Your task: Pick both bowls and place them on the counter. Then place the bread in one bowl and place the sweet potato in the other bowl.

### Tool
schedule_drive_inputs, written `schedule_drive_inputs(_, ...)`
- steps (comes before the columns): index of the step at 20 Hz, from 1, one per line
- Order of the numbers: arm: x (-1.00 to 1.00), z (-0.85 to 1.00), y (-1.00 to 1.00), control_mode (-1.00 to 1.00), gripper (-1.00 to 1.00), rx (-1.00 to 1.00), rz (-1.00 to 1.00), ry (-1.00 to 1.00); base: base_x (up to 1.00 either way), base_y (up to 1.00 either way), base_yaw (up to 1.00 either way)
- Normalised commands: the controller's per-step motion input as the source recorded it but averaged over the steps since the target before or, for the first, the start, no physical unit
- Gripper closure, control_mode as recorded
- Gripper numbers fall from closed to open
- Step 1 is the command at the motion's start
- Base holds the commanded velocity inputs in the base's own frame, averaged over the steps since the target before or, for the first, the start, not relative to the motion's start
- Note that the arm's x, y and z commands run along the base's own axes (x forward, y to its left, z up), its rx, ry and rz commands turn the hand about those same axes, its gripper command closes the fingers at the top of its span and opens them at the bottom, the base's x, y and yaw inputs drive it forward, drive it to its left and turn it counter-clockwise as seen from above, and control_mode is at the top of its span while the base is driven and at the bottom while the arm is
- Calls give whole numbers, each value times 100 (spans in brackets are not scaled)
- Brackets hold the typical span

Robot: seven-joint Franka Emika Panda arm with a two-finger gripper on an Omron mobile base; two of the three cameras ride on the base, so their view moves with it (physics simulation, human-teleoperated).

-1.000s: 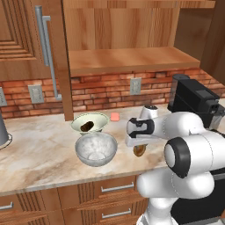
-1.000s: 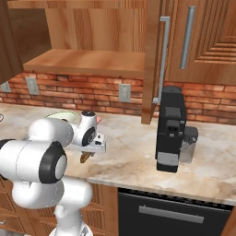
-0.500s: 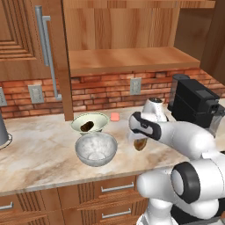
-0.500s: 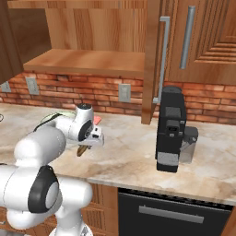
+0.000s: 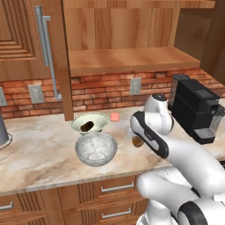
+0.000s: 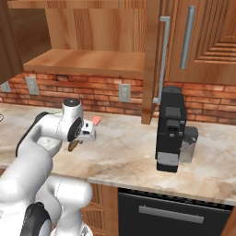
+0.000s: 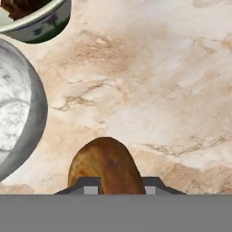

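Note:
On the marbled counter (image 5: 39,151) stand both bowls: the cream-white bowl (image 5: 90,121) at the back with the dark sweet potato (image 5: 86,126) lying in it, and the grey stone-look bowl (image 5: 96,148) in front of it, with nothing inside. My gripper (image 5: 137,139) hangs a little above the counter to the right of the grey bowl, shut on the tan-brown bread (image 5: 137,142). In the hand view the bread (image 7: 106,165) sits between my gripper (image 7: 120,186) fingers, with the grey bowl (image 7: 18,122) at the left and the cream-white bowl (image 7: 43,22) at top left.
A black coffee machine (image 5: 195,110) stands at the right on the counter. A pink square (image 5: 114,116) lies by the brick wall behind the bowls. A wooden shelf (image 5: 127,59) hangs above. A grey metal pot (image 5: 2,132) stands at the far left edge.
The gripper has risen a little and shifted left with the bread in it, and the arm's elbow has swung round. Both bowls and the sweet potato have stayed put.

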Motion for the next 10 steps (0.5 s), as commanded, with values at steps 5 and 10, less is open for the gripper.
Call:
schedule_drive_inputs(5, -9, 48, 44, -100, 100, 3, 0, -12, 0, 0, 0)
schedule_drive_inputs(10, 0, 43, 61, -100, 100, 5, 0, -14, 0, 0, 0)
